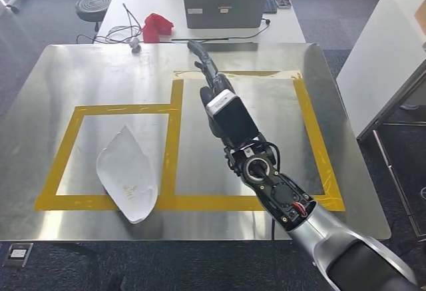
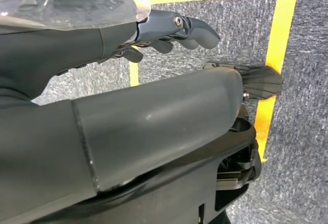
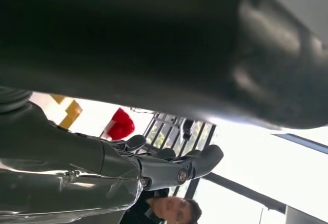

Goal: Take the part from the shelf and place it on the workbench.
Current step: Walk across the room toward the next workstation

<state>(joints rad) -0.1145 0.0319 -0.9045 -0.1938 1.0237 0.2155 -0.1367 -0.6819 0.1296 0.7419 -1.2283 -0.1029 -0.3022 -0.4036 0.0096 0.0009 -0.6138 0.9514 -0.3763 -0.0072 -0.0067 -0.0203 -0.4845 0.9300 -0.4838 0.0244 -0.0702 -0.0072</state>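
White part lies in the left taped box

Steel counter carries the white part inside the left yellow-taped rectangle. Right hand reaches over the right rectangle, fingers outstretched, holding nothing. Left hand hangs empty, fingers loosely extended.

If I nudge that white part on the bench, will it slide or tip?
The white part lies flat and low on the smooth metal workbench, so it would probably slide, not tip. It looks thin and shell-like, likely light, perhaps slightly flexible.
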